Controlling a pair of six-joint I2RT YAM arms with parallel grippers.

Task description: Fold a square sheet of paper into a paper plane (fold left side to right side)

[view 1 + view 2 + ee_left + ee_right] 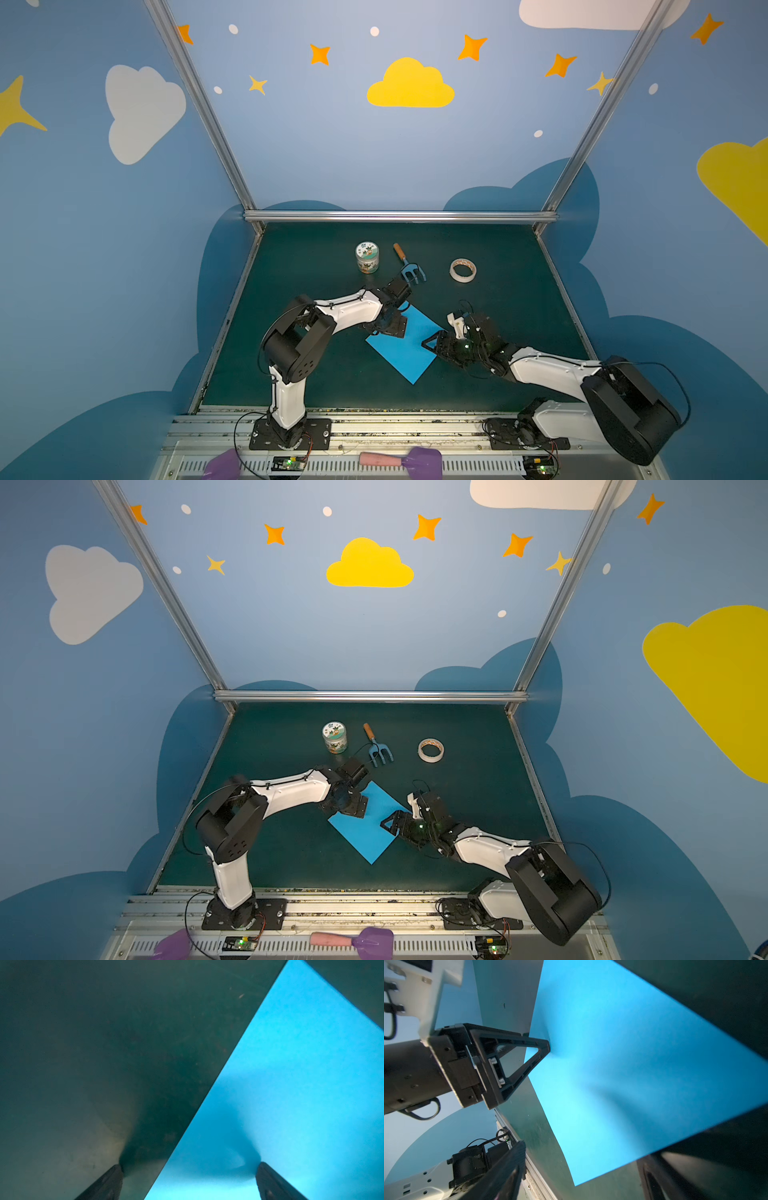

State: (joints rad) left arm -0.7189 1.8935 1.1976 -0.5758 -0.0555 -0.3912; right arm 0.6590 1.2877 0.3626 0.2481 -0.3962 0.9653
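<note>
I have the square sheet of paper (405,347) near the middle of the table (519,266). It is turned like a diamond, with one corner aimed at the near rail. It lies between the two arms as a single unfolded layer, flat apart from a soft ripple that shows in the right wrist view.

The left claw (190,1167) points down at the sheet's left edge with its fingers spread wide and nothing clamped. In its own camera one fingertip (112,1180) rests on bare table and the other sits on the blue paper, so the edge runs between them. In the right wrist view, the paper-side fingertip (544,1045) presses on the sheet, which dimples a little around it.

The right claw (580,1155) comes in low at the sheet's right corner in both top views. Its fingers are also apart and grip nothing that I can make out. One finger is so close to its camera that it is only a dark blur, and I cannot tell whether it is above the paper's edge or beneath it.

Toward the back of the table stand a small round tin (367,257), a blue fork with a wooden handle (409,266) and a tape roll (462,270), all clear of the paper. The fork's prongs lie close to the left arm's wrist.
</note>
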